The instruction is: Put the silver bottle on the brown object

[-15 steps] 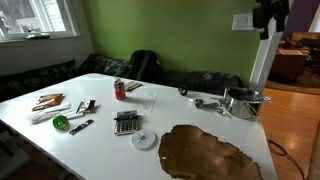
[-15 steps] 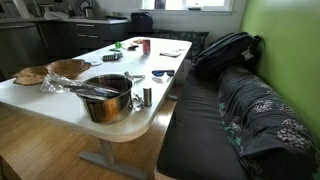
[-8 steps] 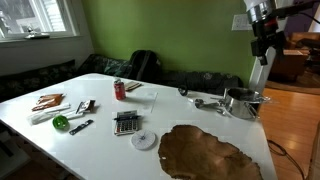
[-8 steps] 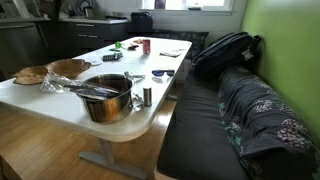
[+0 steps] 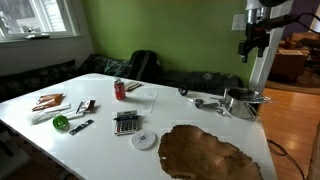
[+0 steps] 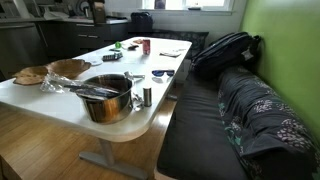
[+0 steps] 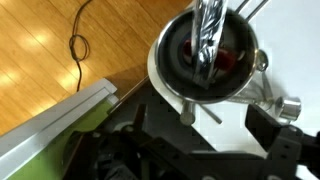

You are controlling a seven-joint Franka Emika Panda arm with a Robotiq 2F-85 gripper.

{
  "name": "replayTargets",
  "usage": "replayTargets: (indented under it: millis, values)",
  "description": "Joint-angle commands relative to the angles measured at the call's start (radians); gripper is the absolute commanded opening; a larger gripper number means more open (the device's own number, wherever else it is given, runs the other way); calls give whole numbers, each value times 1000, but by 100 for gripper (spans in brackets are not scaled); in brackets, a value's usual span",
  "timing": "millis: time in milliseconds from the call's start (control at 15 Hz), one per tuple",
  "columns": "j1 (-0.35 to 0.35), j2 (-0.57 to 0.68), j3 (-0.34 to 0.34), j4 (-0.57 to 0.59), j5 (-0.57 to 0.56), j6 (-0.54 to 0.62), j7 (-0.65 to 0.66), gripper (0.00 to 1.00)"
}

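Your inventory, as it stands:
- silver bottle (image 6: 147, 97): upright on the table (image 5: 100, 140), just beside the steel pot (image 6: 108, 98), well apart from the brown object (image 5: 205, 152)
- end effector (image 5: 251, 44): high above the pot; it is spread

- Black robot gripper (image 5: 248, 45): shown small and dark in an exterior view; jaws spread apart.
- Large flat mottled brown sheet (image 5: 205, 150): cropped by the bottom edge.
- Wide shiny steel pot (image 7: 205, 50): blurred in the wrist view, cropped at the top.
- Small slim silver bottle (image 6: 147, 96): rendered too small for detail.
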Motion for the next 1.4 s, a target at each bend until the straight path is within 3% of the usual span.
replayTargets:
  millis: [0, 200, 333, 400, 467, 667, 867, 1133, 1333]
  values:
    - [-51, 120, -44, -18, -35, 281, 92, 100]
    - [-72, 291, -86, -21, 3, 458, 157, 100]
    - [-67, 410, -97, 14, 142, 446, 108, 100]
    - [-106, 436, -46, 32, 254, 417, 37, 100]
    - [-46, 353, -113, -22, 141, 436, 92, 100]
    - [-53, 440, -93, 19, 240, 435, 50, 100]
    - [-59, 430, -85, 24, 268, 447, 45, 100]
    - [-80, 394, -48, 28, 423, 463, -27, 100]
    - [-91, 451, -37, 81, 510, 548, -89, 100]
